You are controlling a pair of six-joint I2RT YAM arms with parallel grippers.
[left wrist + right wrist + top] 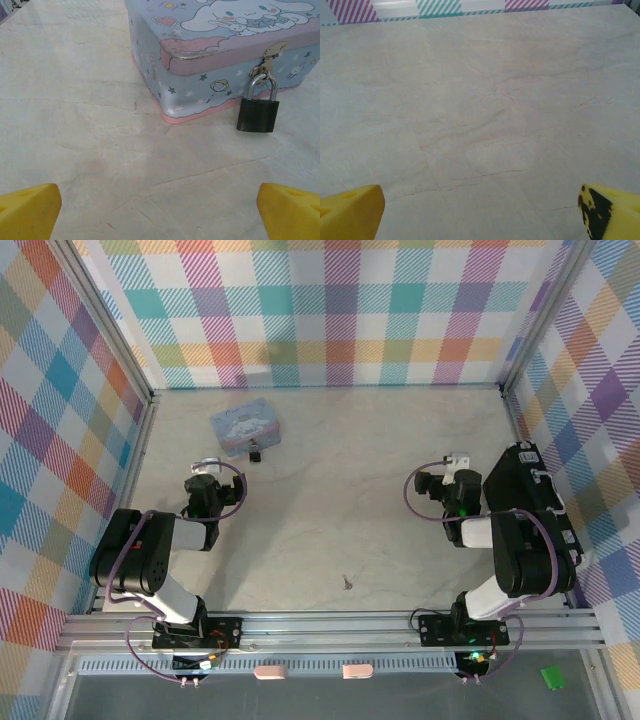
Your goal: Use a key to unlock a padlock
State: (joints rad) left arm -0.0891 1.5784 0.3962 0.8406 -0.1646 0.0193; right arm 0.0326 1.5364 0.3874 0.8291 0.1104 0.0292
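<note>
Pastel plaid walls (340,310), pale marbled table (330,510)

My left arm (148,562), glossy black joint housings and a white link, my right arm (522,540) built the same, thin purple cables (407,492) looping at each wrist, left gripper (160,212) tipped with yellow wedge fingertips (30,210), right gripper (480,212) likewise, one tip (600,212) smeared black

One table (330,500) is holding one pale-blue tin box (244,427), one padlock (258,114) and one key (346,582). Two robot arms are standing at its near edge, the left arm (140,560) and the right arm (520,550), each showing two yellow fingertips (27,210), four altogether.
</note>
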